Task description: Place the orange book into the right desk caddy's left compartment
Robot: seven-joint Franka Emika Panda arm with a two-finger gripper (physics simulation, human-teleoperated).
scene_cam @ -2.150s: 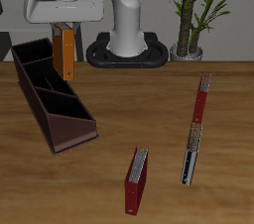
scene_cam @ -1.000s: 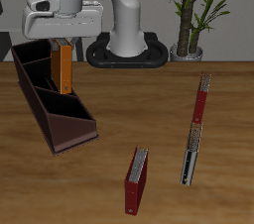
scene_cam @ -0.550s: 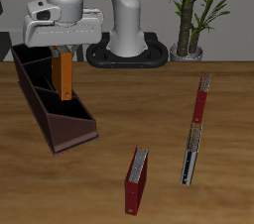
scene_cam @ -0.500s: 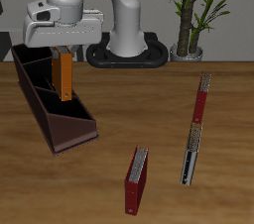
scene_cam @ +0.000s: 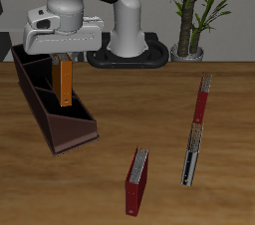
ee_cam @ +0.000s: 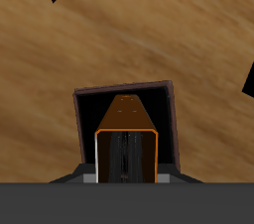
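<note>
The gripper (scene_cam: 64,58) is clamping the top of the book (scene_cam: 66,83), its fingers closed on the upper end so the book is hanging upright over the caddy (scene_cam: 52,105). Against the frames from the last two seconds, the book has been coming down steadily: it was hanging above the caddy's rim, and now its lower end is sitting below the rim line, inside the caddy's walls. The arm has also been drifting slightly toward the caddy's long axis, so the book is now lining up over one section rather than over a divider.

In the wrist view the book (ee_cam: 125,141) is showing end-on, and directly beyond it the dark square mouth of a compartment of the caddy (ee_cam: 165,97) is framing it on all sides, with its walls standing clear of the book. That is suggesting the alignment is good and the insertion is under way, not finished. Whether the book's lower end is touching the caddy's floor cannot be told.

My reading is that the task is nearing its end: a little more lowering, then opening the fingers. The main risk is the book tipping against a slanted wall on release.
</note>
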